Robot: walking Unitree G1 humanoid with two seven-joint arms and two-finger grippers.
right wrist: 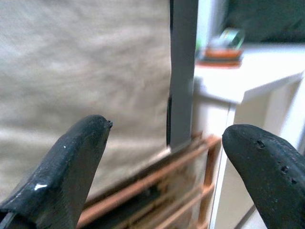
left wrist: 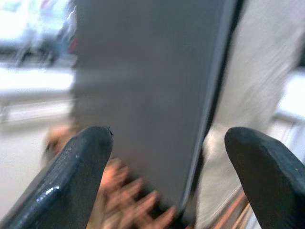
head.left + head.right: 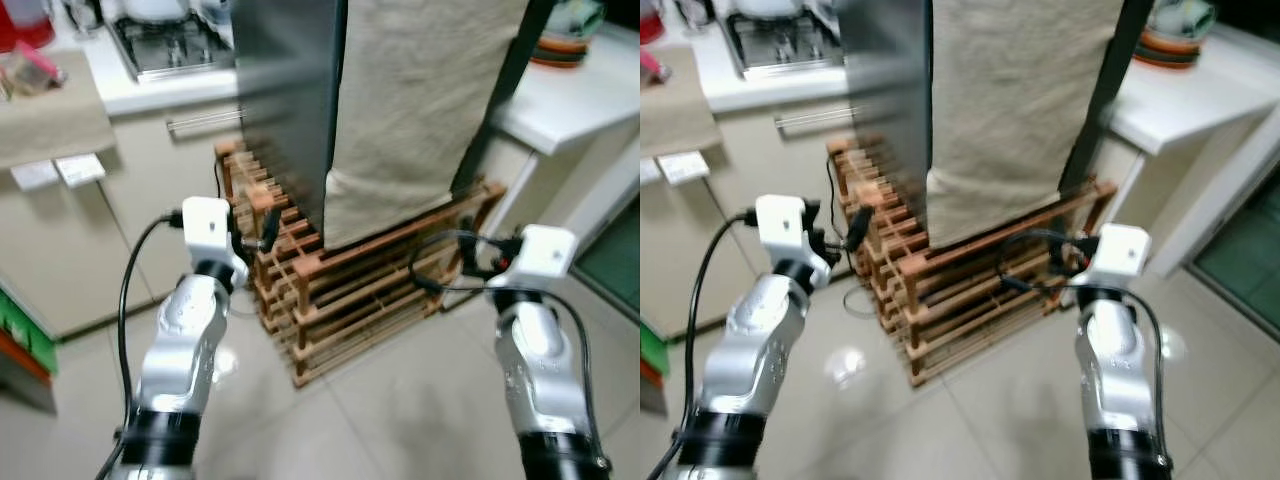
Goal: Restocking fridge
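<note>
One fridge [image 3: 285, 110] stood ahead, grey-sided, with one beige cloth [image 3: 420, 110] hung down its front; one wooden rack [image 3: 350, 290] sat on the floor under and around the fridge base. No handle or door seam could be made out under the cloth, and no stock item was held.

Risks, judged from this position: the cloth could snag on a finger during a reach for the door, because it covered the front; the rack projected forward of the fridge base, so a step closer could strike it; the blurred views suggested motion, which would make any reach inaccurate.

Two counters flanked the fridge: one counter [image 3: 150, 90] with a hob to its left, one white counter [image 3: 580, 100] to its right.

Two grippers were raised before the fridge: the left gripper [image 2: 167, 167] faced its grey side, released and empty; the right gripper [image 1: 164, 164] faced the cloth edge, likewise spread and empty.
</note>
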